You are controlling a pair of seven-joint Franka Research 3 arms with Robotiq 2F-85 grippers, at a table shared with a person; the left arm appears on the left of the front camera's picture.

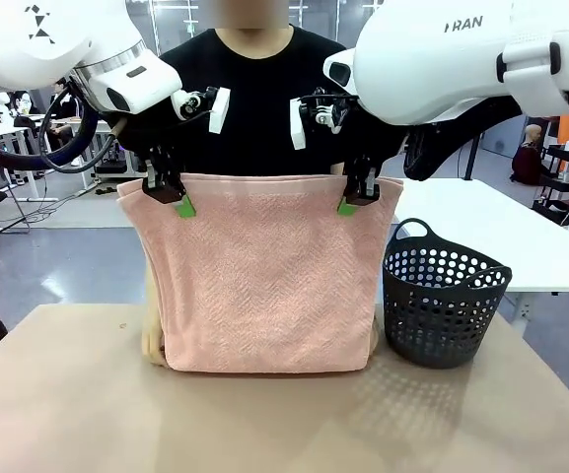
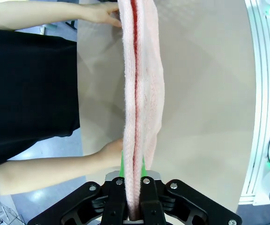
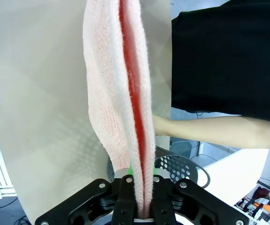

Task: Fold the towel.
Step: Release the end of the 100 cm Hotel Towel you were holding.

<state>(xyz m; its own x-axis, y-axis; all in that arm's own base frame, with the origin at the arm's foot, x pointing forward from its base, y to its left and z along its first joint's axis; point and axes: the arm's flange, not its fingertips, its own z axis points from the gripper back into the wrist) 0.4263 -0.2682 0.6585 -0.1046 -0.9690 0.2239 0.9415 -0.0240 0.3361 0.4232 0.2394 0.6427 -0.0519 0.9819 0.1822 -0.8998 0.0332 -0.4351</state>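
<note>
The bare tan table [image 1: 264,434] lies nearest. Farther in, the towel [image 1: 264,276] hangs as a flat pink sheet. Its bottom edge rests on the tabletop and its top edge is stretched level between the 2 grippers.

The left gripper [image 1: 174,197] is clamped tight on the top left corner, and the right gripper [image 1: 355,197] on the top right. Each wrist view shows the jaws pinched flat on 2 layers of cloth with a gap between them, so the towel is already doubled over. Holding the corners apart and at 1 height likely lets the cloth hang smooth, without sag, so the edges line up.

The dark basket [image 1: 444,296] stands on the table near the towel's right edge, not touching it. Behind the towel, a person's hand [image 1: 153,340] sits at the lower left corner and the other reaches the opposite one. They seem to be steadying the bottom for the next fold.
</note>
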